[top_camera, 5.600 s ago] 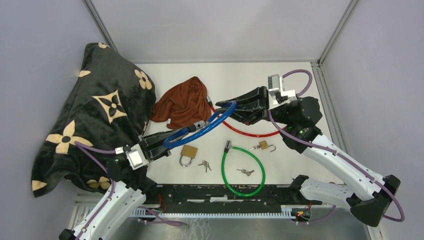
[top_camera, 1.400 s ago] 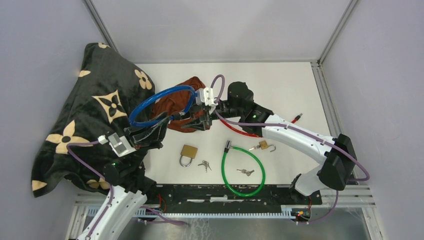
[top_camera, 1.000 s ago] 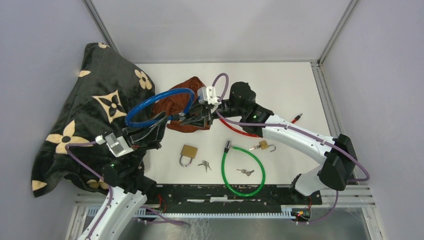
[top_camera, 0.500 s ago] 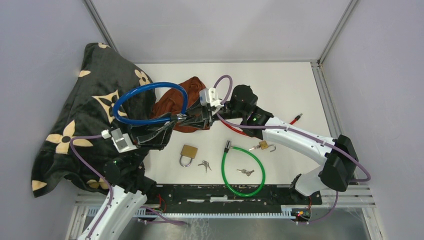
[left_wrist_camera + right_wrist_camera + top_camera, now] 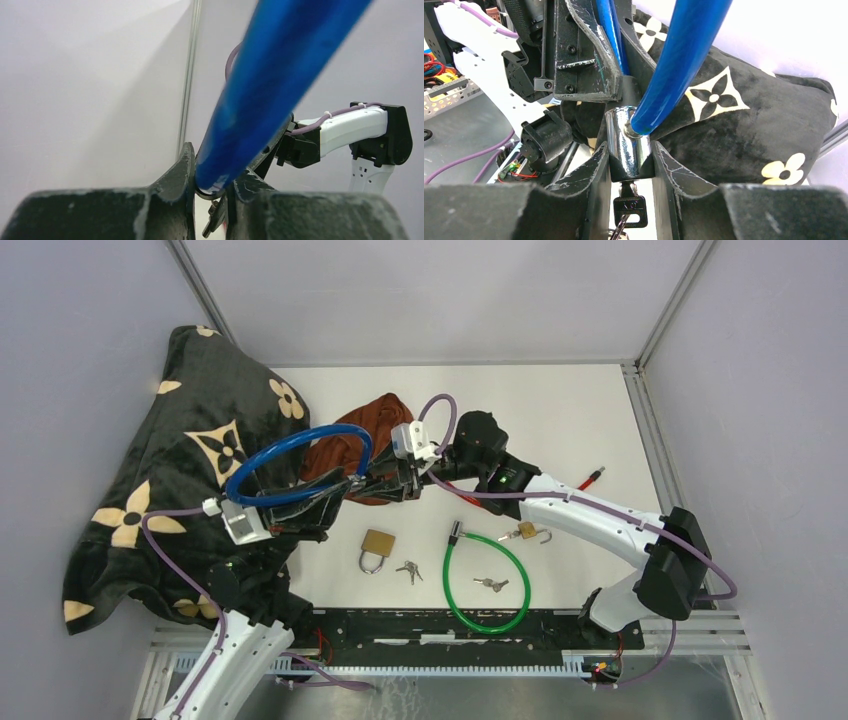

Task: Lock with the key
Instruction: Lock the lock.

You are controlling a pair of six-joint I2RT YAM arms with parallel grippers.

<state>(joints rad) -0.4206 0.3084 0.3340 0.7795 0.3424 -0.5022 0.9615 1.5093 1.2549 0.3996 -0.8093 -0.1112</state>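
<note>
**Key hangs untouched while both tools are occupied**

The blue cable lock [image 5: 684,60] is held in the air above the table [image 5: 560,420], close to the black blanket [image 5: 180,510]. The right tool [image 5: 630,152] is clamped on its chrome barrel [image 5: 626,140]. The left tool [image 5: 212,177] is pinched narrow around the blue cable just beside it.

The key [image 5: 629,206] sits in the barrel's underside, and neither of the 2 tools touches it. That is the risk. To turn the key, 1 tool must let go, and the springy loop may then swing, twist the barrel in the remaining grip, or drag the cable end from its socket. A jolt could also shake the key out (it would likely land near the brass padlock [image 5: 377,543]).

The key's black head bears a mark too small to read. The blanket shows cream flower motifs and no legible letters.
</note>
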